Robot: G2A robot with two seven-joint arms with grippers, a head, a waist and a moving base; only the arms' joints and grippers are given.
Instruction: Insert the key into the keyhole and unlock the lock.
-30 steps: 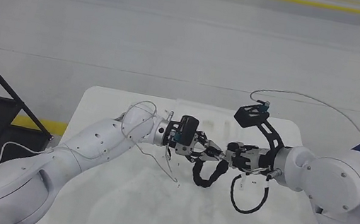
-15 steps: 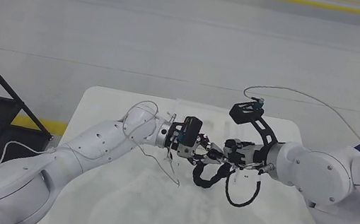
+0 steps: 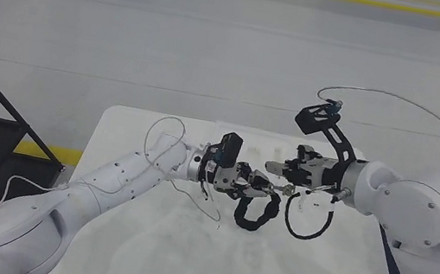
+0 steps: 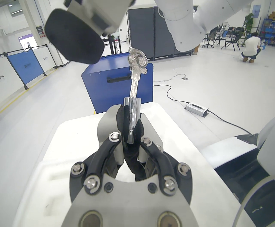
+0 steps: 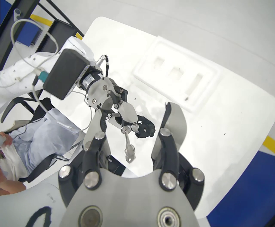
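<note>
Left gripper (image 4: pixel 131 120): clenched on the chrome barrel of the lock (image 4: pixel 132 107), held clear of the table (image 5: pixel 225 111) with the keyhole (image 5: pixel 125 129) turned toward the opposite arm, evidently to brace it against twisting. Key (image 4: pixel 136 64): blade seated in the keyhole, head projecting free. Right gripper (image 5: pixel 131 126): released, fingers spread either side of the key head, touching nothing, moving away after letting go of the key. Black cable (image 3: pixel 255 217) hanging beneath the lock. Beyond, a foam tray (image 5: pixel 176 73). Unlocking judged not yet done.

Shiny metal key (image 4: pixel 135 81), polished metal lock (image 4: pixel 131 120); matt foam tray (image 5: pixel 187 62)
</note>
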